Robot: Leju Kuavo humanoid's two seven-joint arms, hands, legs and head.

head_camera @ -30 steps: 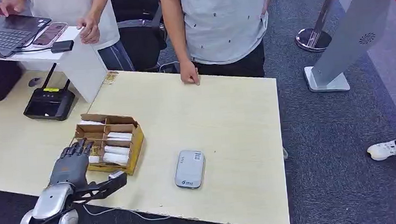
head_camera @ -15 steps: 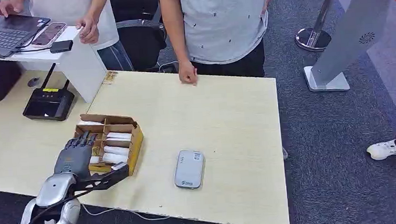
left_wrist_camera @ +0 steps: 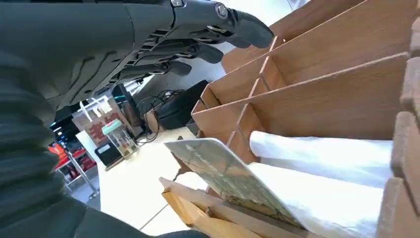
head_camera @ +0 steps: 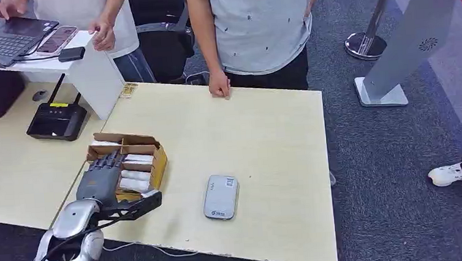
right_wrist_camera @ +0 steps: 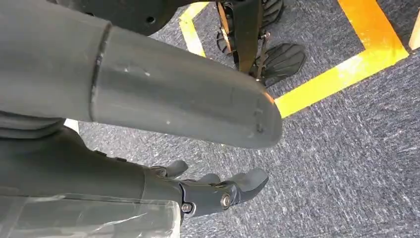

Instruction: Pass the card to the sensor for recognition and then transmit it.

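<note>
Card (left_wrist_camera: 225, 179): one patterned card, lying tilted on white packets in the cardboard box (head_camera: 155, 166), near table edge
Left hand (head_camera: 100, 178): over the box, fingers spread, grasping nothing
Right hand (right_wrist_camera: 218, 191): hangs over carpet, fingers loosely apart, empty
Sensor (head_camera: 221, 196): one grey reader, well apart from box
Risk: fingers may catch a divider or lift a packet along with the card
Count: one box, one router (head_camera: 57, 120), two people at the table's far side
</note>
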